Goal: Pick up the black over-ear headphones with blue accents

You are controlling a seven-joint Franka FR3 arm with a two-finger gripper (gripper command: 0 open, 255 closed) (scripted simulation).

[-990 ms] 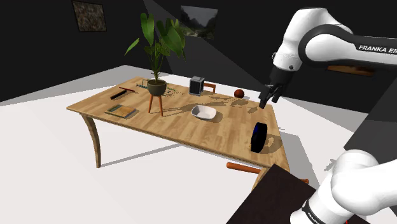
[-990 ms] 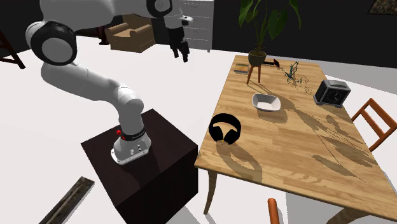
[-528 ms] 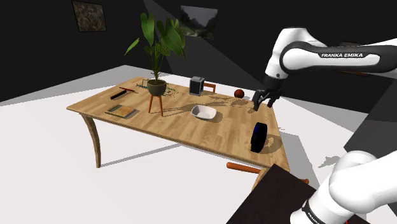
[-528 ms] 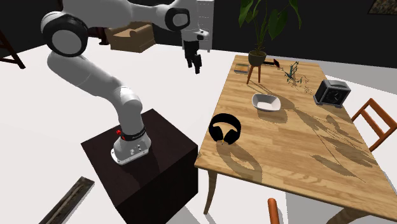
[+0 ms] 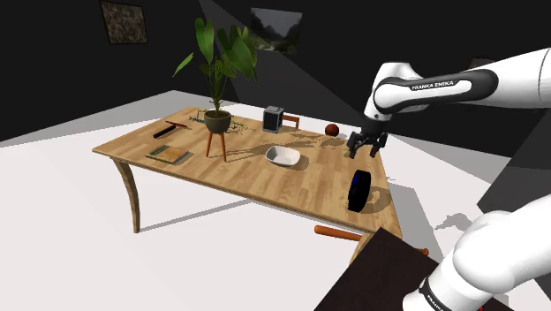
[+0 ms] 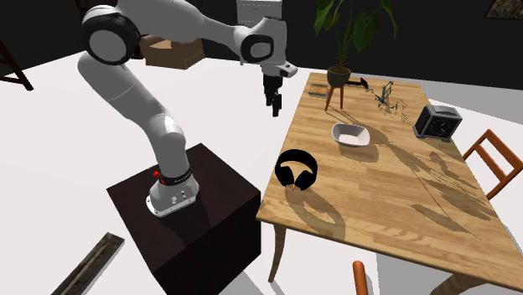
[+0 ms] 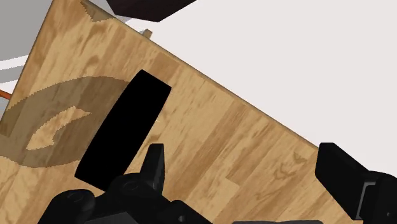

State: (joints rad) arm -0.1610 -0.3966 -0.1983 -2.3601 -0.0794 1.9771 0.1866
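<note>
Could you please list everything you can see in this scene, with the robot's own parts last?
table: one, light wood, middle of the shoulder view
headphones: one, black with blue trim, upright near the table edge by the stand
bowl: one, white, mid-table
potted plant: one, green, left of the bowl in the shoulder view
boxy device: one, grey-black, behind the bowl
ball: one, reddish-brown, right of the boxy device
stand: one, dark, beside the table
arm: one, white, rising from the stand
pincer: one, black, open, in the air, apart from the headphones

Bright light, hard shadows on the table [image 6: 352,180] (some leaf-shaped), washed-out floor [image 6: 50,151]
</note>
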